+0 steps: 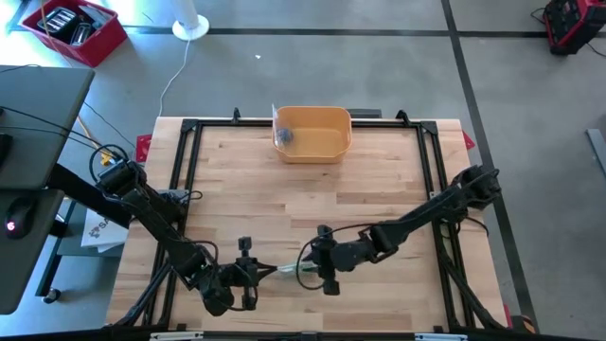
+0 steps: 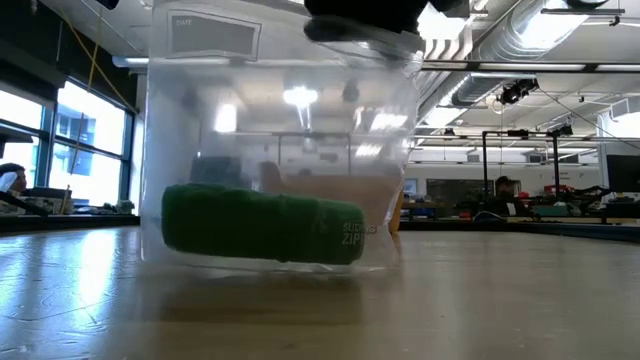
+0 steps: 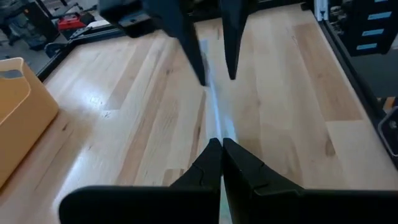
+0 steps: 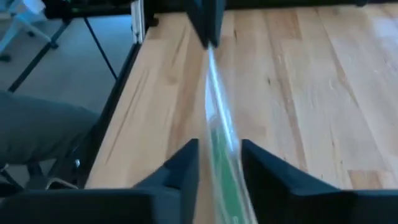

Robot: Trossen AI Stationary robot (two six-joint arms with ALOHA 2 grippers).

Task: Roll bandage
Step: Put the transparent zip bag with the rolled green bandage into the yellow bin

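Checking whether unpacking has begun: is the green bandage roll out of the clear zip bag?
No, the green bandage roll lies inside the clear zip bag held just over the table.

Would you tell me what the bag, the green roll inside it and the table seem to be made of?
Bag: thin clear plastic film, glossy; the room shows through it. Green roll: probably soft matte fabric bandage, though its weave is unclear. Table: pale wood planks, lightly sheened, with visible grain.

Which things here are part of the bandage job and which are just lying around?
In use:
- clear zip bag, upright near the table's front edge
- green bandage roll inside it
- left gripper, jaws shut on the bag's edge
- right gripper, jaws open either side of the bag

Lying about:
- yellow bin at the far edge
- red crate on the floor
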